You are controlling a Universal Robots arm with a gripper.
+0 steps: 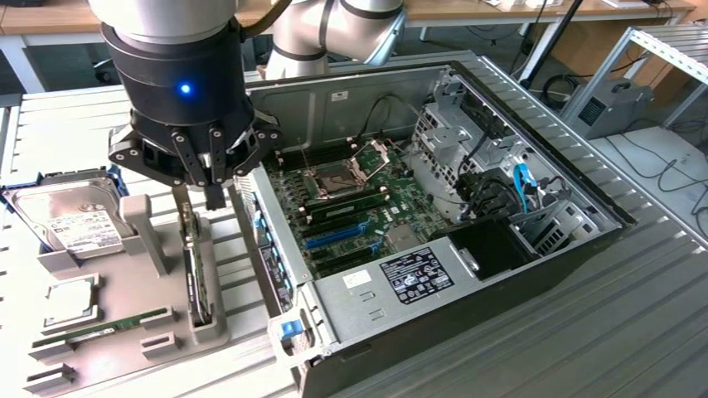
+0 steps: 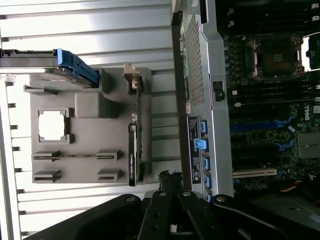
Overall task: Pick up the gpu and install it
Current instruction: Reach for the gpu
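- Desks and trailing cables are seen at the back of the room, behind a ribbed grey metal tabletop (image 1: 619, 332).
- An open computer case (image 1: 343, 104) is laid on its side on the tabletop, with its motherboard (image 1: 354, 199) exposed and a labelled power supply (image 1: 412, 275) fitted at its near end.
- A grey holder (image 1: 111, 348) is set just beside the case, on the exterior view's left.
- The pincer (image 1: 214, 199) is clenched with nothing in it and hangs over the holder, close to the case wall.
- The gpu (image 1: 197, 274) is stood on edge in the holder's slot nearest the case, below the pincer.
- A hard drive (image 1: 72, 220) is propped at the holder's far end.
- A processor chip (image 1: 69, 298) is laid flat in a square recess.
- A memory stick (image 1: 99, 327) is seated in a narrow slot.
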